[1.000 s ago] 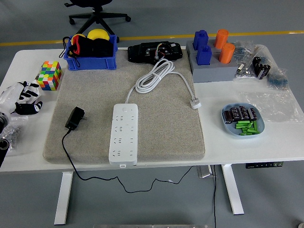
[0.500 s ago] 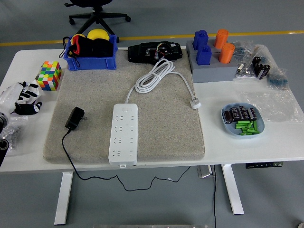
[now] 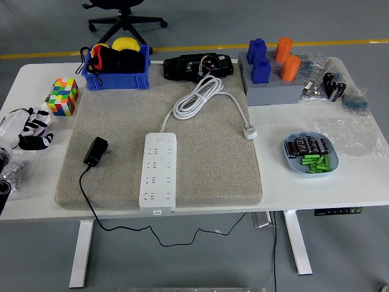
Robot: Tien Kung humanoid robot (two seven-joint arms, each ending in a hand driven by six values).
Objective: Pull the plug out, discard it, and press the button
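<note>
Looking down, we saw the small black plug [image 3: 95,150] already lying beside the long white power strip [image 3: 158,171]; our left hand [image 3: 31,128] held nothing, fingers loose, button unpressed.

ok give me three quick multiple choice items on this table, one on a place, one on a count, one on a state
1. Where is the black plug adapter?
A. on the grey mat, left of the white power strip
B. in the blue bin
C. in the light blue dish

2. How many orange cylinders stand on the grey block?
A. one
B. two
C. four

3. The power strip's sockets are
A. all empty
B. holding the black adapter
C. covered by a cloth

Answers: 1 A, it lies beside the strip. 2 B, two show. 3 A, nothing is plugged in.
</note>
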